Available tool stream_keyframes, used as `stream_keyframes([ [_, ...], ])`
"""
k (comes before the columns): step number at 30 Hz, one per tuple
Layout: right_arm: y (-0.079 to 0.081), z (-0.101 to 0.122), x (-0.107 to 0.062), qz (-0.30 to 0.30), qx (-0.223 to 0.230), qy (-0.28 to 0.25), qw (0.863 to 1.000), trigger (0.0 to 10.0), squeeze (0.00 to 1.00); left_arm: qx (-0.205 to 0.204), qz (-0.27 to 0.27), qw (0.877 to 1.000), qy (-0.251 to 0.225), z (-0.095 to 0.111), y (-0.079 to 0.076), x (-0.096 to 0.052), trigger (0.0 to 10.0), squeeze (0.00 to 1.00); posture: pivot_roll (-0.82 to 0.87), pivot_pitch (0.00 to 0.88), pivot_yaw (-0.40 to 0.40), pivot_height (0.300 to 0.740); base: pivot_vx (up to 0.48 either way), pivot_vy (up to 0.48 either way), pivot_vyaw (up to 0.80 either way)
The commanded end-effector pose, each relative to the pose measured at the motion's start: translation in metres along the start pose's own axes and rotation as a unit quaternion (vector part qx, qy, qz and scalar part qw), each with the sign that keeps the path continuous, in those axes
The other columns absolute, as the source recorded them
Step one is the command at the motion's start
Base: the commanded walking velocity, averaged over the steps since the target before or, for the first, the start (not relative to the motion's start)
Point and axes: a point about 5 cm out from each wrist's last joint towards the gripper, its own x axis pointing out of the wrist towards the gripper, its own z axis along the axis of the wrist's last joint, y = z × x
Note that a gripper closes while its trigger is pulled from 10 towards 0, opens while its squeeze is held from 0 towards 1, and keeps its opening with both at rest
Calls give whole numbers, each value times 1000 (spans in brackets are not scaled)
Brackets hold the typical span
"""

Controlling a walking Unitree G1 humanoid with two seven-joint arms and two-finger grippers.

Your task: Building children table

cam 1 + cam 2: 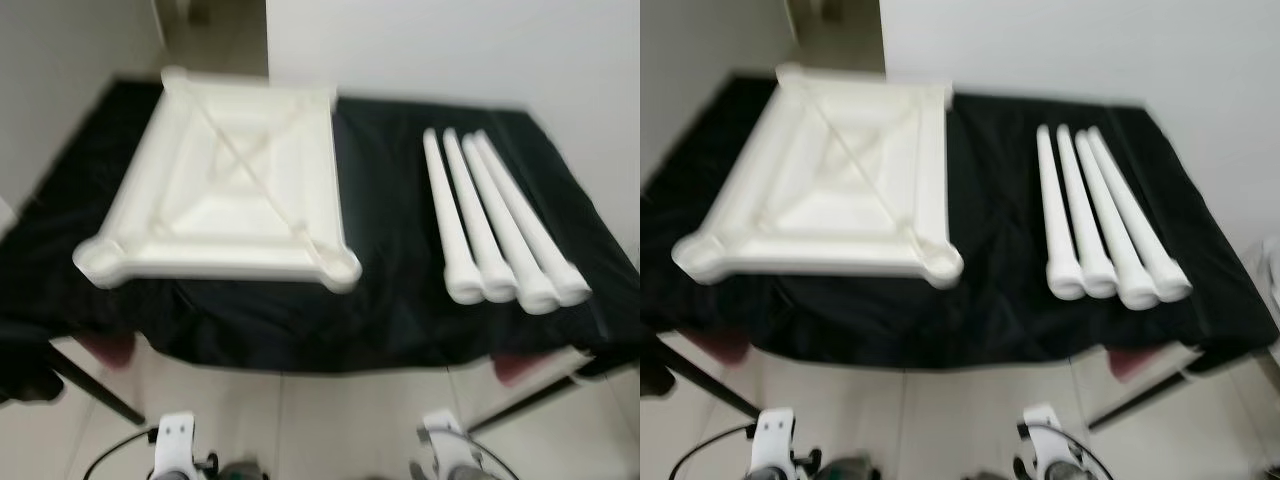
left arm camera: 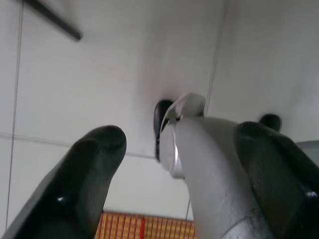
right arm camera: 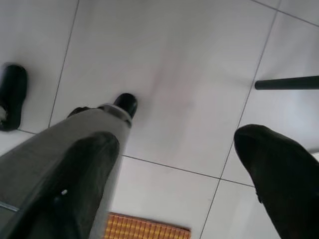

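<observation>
A white square tabletop (image 1: 232,192) lies upside down on the left of a table covered in black cloth (image 1: 390,305); its crossed ribs and corner sockets face up. Several white tapered legs (image 1: 498,222) lie side by side on the right of the cloth, thick ends toward me. Both arms hang idle below the table edge. My left gripper (image 2: 179,137) is open over the tiled floor, with my own grey leg (image 2: 214,179) between its fingers in that view. My right gripper (image 3: 174,142) is also open above the floor.
A white wall (image 1: 450,50) stands right behind the table, and an opening shows at the back left. A thin black stand leg (image 1: 95,385) slants across the pale floor tiles (image 1: 330,420) under the front edge. An orange mat (image 2: 144,226) lies on the floor.
</observation>
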Motion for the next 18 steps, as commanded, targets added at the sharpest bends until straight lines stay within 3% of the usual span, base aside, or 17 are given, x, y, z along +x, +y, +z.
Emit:
stream_keyframes([
  [1,4,2,1,5,-2,0,1000,10000,0,2,5,1000,27,-15,3,-3,10000,0,87,0,-28,740,0,0,0],
  [18,6,1,1,6,-3,2,1000,10000,0,2,-16,1000,24,-14,1,-3,10000,0,86,0,-30,740,0,0,0],
])
